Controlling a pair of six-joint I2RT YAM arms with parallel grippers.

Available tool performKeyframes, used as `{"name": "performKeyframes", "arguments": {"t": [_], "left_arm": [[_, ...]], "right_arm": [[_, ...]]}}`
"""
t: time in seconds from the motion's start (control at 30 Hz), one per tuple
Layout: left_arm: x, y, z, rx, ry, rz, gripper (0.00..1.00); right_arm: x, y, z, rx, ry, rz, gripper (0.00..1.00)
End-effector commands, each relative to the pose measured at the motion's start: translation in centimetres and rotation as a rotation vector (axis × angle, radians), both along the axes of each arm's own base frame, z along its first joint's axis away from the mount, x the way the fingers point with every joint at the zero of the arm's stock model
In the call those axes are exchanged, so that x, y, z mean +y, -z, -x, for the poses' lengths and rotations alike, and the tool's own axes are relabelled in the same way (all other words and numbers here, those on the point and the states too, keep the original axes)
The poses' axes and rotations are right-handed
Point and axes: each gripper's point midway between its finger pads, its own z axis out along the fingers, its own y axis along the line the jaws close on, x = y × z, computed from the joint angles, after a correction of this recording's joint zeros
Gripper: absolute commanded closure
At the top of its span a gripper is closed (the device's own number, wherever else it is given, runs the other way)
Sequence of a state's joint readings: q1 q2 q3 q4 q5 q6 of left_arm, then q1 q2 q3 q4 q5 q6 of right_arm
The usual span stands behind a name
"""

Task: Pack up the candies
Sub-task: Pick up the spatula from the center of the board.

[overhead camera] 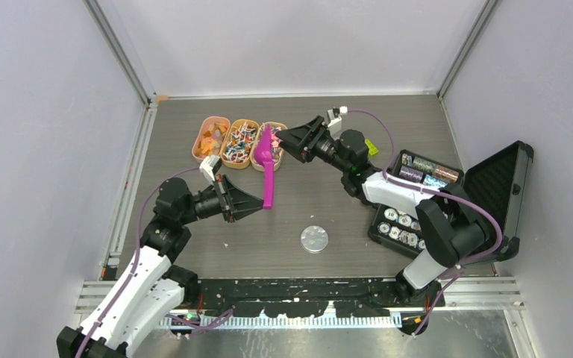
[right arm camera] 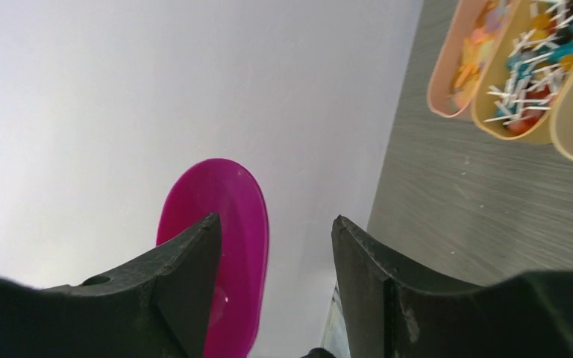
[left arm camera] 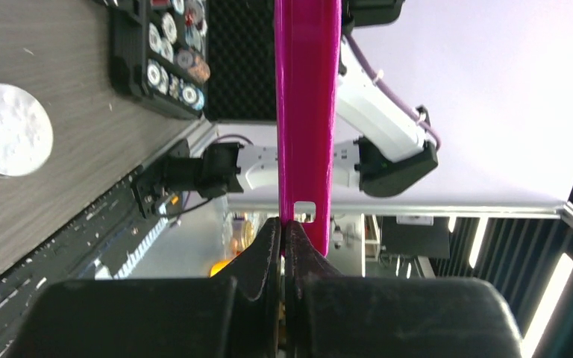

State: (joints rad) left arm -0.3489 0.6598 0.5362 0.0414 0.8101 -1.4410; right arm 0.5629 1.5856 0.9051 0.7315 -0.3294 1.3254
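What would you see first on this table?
The bright pink plastic scoop stands out in the middle, pinched at its handle end by the left hand, with its bowl beside the open right hand. At the far side, three oval trays hold tiny colourful wrapped candies, and an open black case of round chips sits on the right.
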Motion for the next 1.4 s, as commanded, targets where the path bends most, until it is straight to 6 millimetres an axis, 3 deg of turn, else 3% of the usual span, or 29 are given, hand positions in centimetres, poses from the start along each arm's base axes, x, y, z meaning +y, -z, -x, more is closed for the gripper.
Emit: {"name": "performKeyframes", "arguments": {"t": [0.0, 0.17, 0.3, 0.47, 0.57, 0.73, 0.83, 0.93, 1.1, 1.37], "left_arm": [[-1.3, -2.9, 2.0, -0.132, 0.105, 0.044, 1.0], [-2.5, -2.4, 2.6, -0.136, 0.13, 0.047, 1.0], [-3.0, -2.6, 2.9, -0.15, 0.141, 0.056, 1.0], [-3.2, -3.1, 3.0, -0.167, 0.142, 0.081, 1.0], [-3.1, -3.2, 3.0, -0.169, 0.135, 0.086, 1.0], [-3.1, -3.3, 2.8, -0.168, 0.123, 0.113, 1.0], [-3.0, -3.1, 2.9, -0.164, 0.123, 0.127, 1.0], [-2.9, -3.2, 3.0, -0.168, 0.121, 0.145, 1.0], [-2.8, -2.8, 3.3, -0.163, 0.126, 0.144, 1.0], [-2.8, -2.4, 3.1, -0.149, 0.116, 0.143, 1.0]], "right_arm": [[0.8, -5.7, 2.5, -0.187, -0.113, -0.144, 0.39], [1.0, -5.1, 2.5, -0.174, -0.119, -0.116, 0.41], [0.9, -4.9, 2.6, -0.169, -0.117, -0.104, 0.49], [0.8, -4.1, 2.7, -0.157, -0.11, -0.08, 0.52], [0.7, -3.6, 2.9, -0.154, -0.117, -0.071, 0.64], [0.4, -3.9, 3.3, -0.17, -0.116, -0.061, 0.69], [0.5, -4.3, 3.6, -0.18, -0.131, -0.064, 0.68], [0.8, -4.7, 4.2, -0.199, -0.174, -0.08, 0.58], [0.9, -5.8, 5.4, -0.23, -0.237, -0.179, 0.58], [0.8, -6.0, 5.5, -0.227, -0.246, -0.222, 0.88]]}}
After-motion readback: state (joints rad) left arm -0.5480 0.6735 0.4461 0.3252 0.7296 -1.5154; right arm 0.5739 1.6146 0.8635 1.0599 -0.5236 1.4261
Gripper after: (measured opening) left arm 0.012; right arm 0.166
